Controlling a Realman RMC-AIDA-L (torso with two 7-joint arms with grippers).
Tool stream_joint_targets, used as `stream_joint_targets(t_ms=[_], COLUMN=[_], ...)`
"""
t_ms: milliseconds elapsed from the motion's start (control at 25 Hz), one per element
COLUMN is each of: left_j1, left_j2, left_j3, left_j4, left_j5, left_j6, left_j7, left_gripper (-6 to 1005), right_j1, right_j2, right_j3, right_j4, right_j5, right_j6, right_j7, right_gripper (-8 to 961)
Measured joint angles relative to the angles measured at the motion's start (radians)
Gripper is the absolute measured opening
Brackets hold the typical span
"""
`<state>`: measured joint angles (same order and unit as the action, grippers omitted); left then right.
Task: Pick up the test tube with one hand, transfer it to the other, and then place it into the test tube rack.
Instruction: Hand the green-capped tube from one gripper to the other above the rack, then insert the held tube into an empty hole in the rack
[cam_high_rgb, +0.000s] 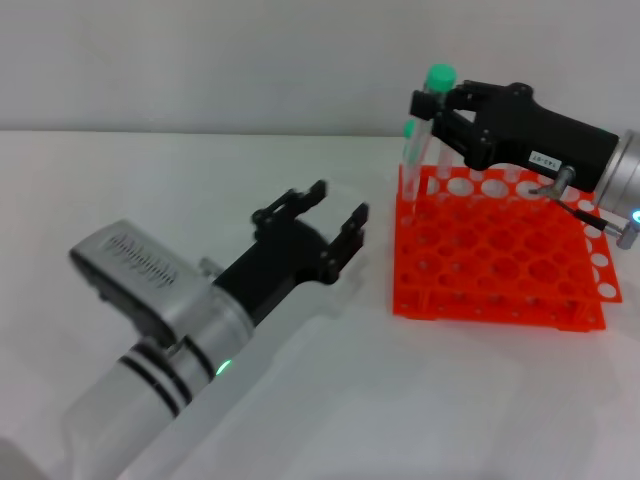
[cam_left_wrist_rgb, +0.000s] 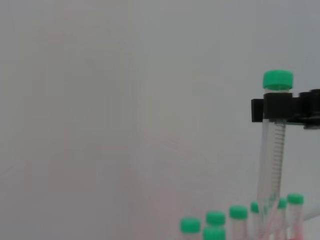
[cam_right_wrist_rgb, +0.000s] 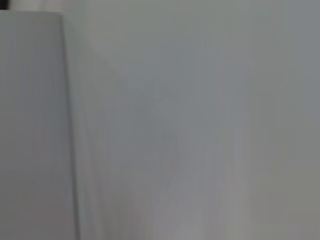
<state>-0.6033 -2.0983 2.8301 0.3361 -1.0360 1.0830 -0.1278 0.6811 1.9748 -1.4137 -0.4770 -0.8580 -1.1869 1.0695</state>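
The orange test tube rack (cam_high_rgb: 500, 255) stands on the white table at the right. My right gripper (cam_high_rgb: 432, 108) is shut on a clear test tube (cam_high_rgb: 424, 125) with a green cap, held upright over the rack's far left corner. In the left wrist view the same tube (cam_left_wrist_rgb: 272, 160) hangs from the black fingers (cam_left_wrist_rgb: 280, 107), its lower end among other capped tubes. My left gripper (cam_high_rgb: 335, 215) is open and empty, above the table just left of the rack.
Another green-capped tube (cam_high_rgb: 409, 135) stands in the rack's far left corner behind the held one. Several green-capped tubes (cam_left_wrist_rgb: 215, 220) show in the left wrist view. The right wrist view shows only pale blank surface.
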Motion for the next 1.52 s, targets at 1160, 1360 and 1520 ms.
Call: stream_joint_targets(t_ms=[1160,1360,1520], left_j1=[0.345,0.343,0.343], left_j2=[0.004,0.004,0.004], left_j3=[-0.184,-0.184,-0.183], left_j4=[-0.003,-0.002,-0.002], left_j5=[-0.028,-0.026,-0.024], left_j6=[0.223,0.221,0.221], left_j7=[0.035,0.029,0.020], left_gripper=[884,883,883], right_j1=[0.006,0.008,0.012], right_j2=[0.053,0.053,0.053], right_j3=[-0.204,-0.282,-0.388], right_j4=[0.124,0.134,0.137], right_j5=[0.376,0.493,0.629], right_j6=[0.294,0.294,0.300], right_j7=[-0.347,-0.408,-0.472], right_gripper=[262,268,274])
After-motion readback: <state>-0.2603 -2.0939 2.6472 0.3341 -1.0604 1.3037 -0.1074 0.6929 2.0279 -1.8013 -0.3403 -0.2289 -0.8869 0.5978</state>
